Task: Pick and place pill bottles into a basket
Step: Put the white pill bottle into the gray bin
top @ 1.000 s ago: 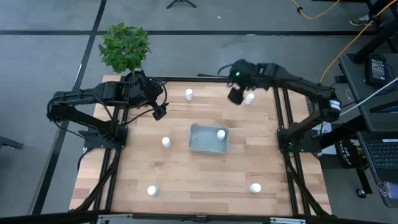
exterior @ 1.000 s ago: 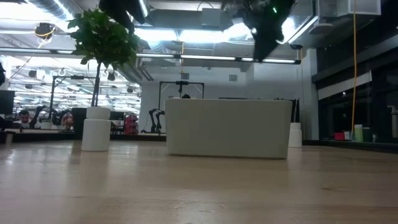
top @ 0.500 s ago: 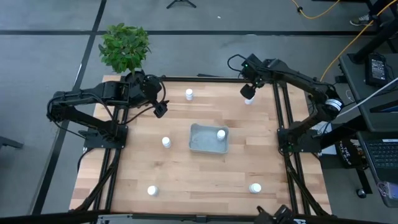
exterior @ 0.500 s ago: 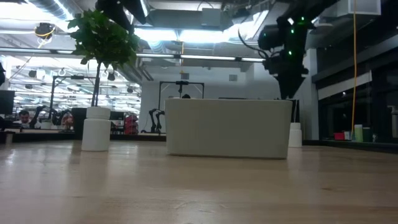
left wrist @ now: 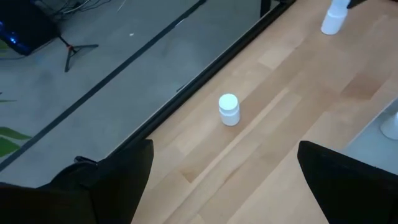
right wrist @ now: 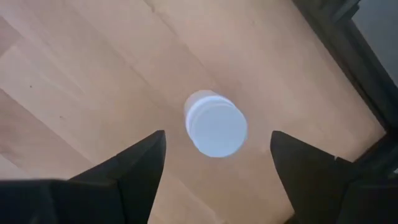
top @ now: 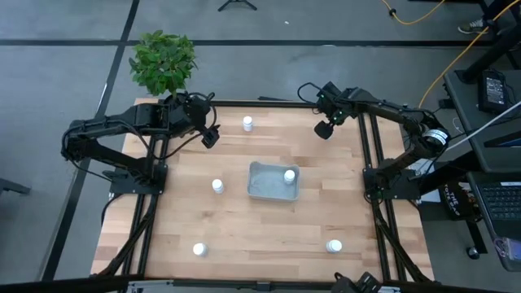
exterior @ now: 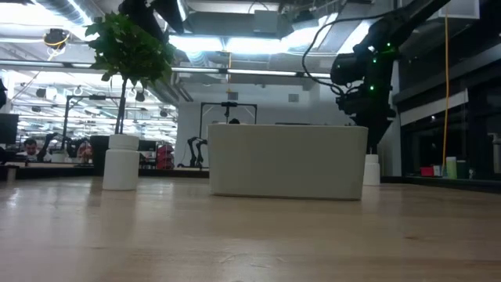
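Note:
Several small white pill bottles stand upright on the wooden table: one at the far middle (top: 247, 124), one left of centre (top: 217, 185) and two near the front edge (top: 199, 250) (top: 334, 246). One bottle (top: 289, 176) stands inside the pale grey-blue basket (top: 262, 189). My right gripper (top: 324, 130) is open at the far right, pointing down over another bottle (right wrist: 216, 127). That bottle stands centred below its two fingers with a gap on each side (exterior: 371, 169). My left gripper (top: 209, 137) is open and empty at the far left, facing the far-middle bottle (left wrist: 229, 109).
A potted green plant (top: 164, 61) stands beyond the table's far left corner. The black frame rail (top: 269, 102) runs along the far edge, close behind my right gripper. In the low view the basket wall (exterior: 286, 160) stands mid-table, with a bottle (exterior: 121, 164) to its left.
My right gripper has gone toward the table's right edge and then down, until its open fingers hover just above the far right bottle. My left gripper has shifted a little toward the far edge. No bottle has moved.

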